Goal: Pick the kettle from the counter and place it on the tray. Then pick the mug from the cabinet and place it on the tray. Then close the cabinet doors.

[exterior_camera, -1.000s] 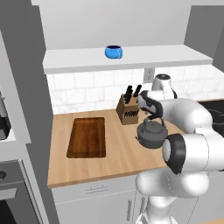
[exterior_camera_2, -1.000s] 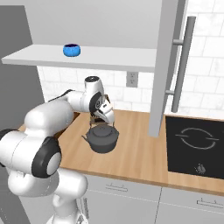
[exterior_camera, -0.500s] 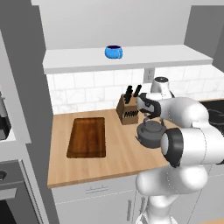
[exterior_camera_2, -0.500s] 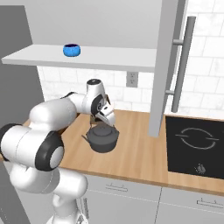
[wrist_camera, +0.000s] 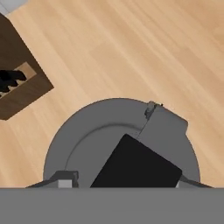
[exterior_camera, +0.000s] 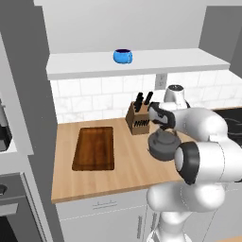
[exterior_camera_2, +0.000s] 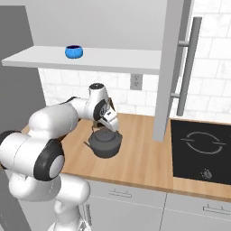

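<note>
Kettle (exterior_camera_2: 105, 143) on counter (exterior_camera_2: 144, 158); fingers (exterior_camera_2: 109, 127) down at its handle, spread and grip indiscernible.

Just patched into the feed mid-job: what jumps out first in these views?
The big white arm bends over the counter, its gripper right down on the dark grey kettle, which sits on the wood beside the knife block. To the arm's left lies the dark tray, with nothing on it. Above, the bright blue mug stands alone on the white cabinet shelf.
</note>
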